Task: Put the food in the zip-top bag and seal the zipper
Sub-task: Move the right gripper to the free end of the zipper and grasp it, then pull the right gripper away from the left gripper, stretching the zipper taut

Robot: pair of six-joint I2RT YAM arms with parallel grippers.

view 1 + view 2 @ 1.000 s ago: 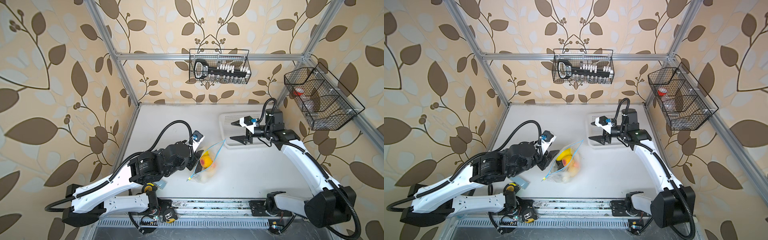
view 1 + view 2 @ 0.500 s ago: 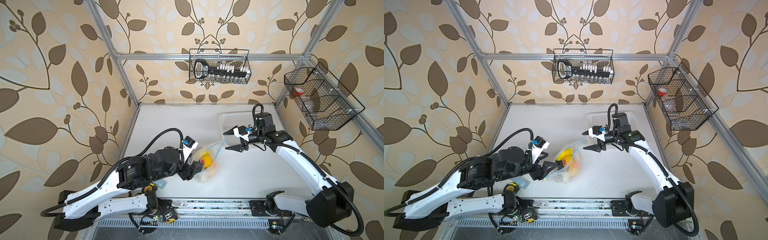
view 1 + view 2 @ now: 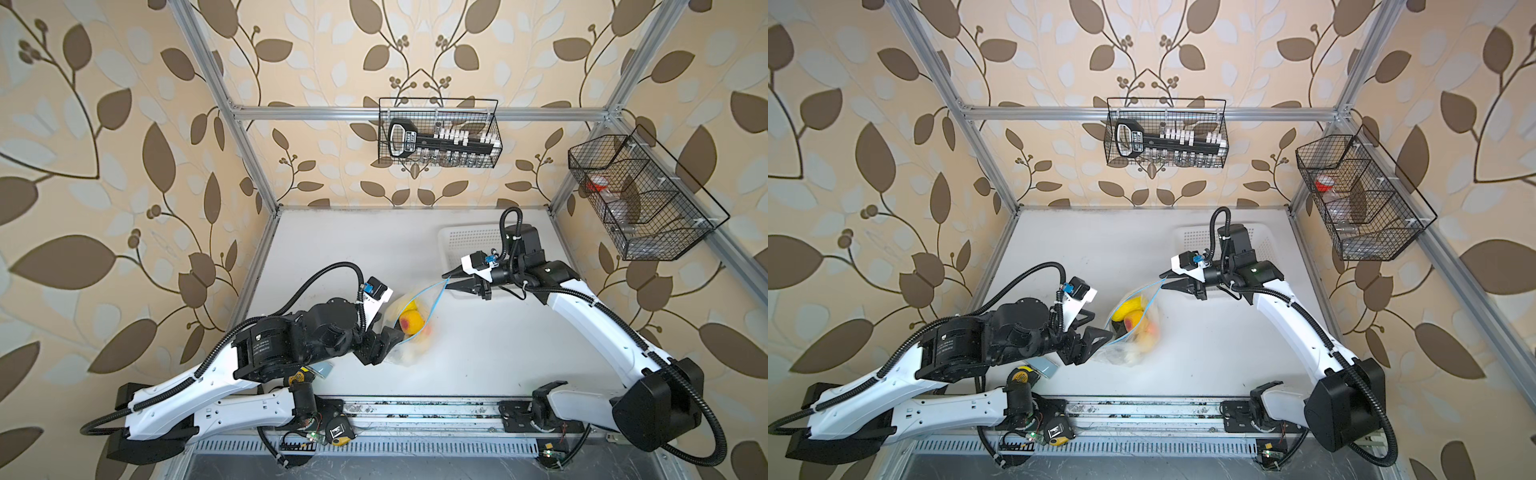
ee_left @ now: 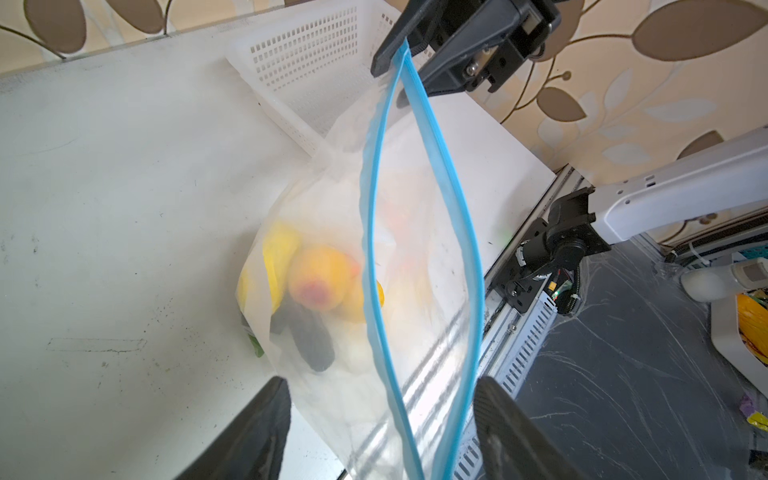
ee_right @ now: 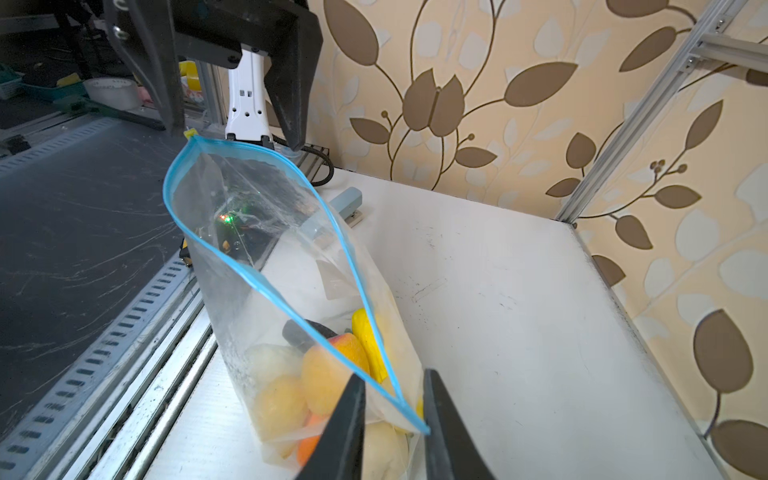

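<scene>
Top views: I see the zip-top bag (image 3: 405,358) in the middle of the table (image 3: 478,353), with the food (image 3: 410,323) inside and a peach uppermost. The zipper (image 3: 436,303) slants up from the left pincer (image 3: 380,347) to the right pincer (image 3: 449,280). Both top views agree: zipper (image 3: 1152,297) strung between left pincer (image 3: 1094,347) and right pincer (image 3: 1165,280). A white basket (image 3: 465,239) lies behind the right pincer.

Left wrist view: left pincer (image 4: 380,380) released, fingers (image 4: 257,428) wide, the bag's near end between them; I cannot tell whether it brushes them. The zipper (image 4: 370,208) gapes in the middle, and its two blue strips meet at the right pincer (image 4: 409,62). Peach (image 4: 320,282), yellow corn (image 4: 278,257) and a dark piece (image 4: 311,345) show through the plastic.

Right wrist view: right pincer (image 5: 392,374) not clenched, jaws a little apart. The zipper's end lies between them, touching one finger (image 5: 440,415) and clear of the other. At the far end the yellow tab (image 5: 190,133) sits just beside a fingertip of the left pincer (image 5: 235,137)
</scene>
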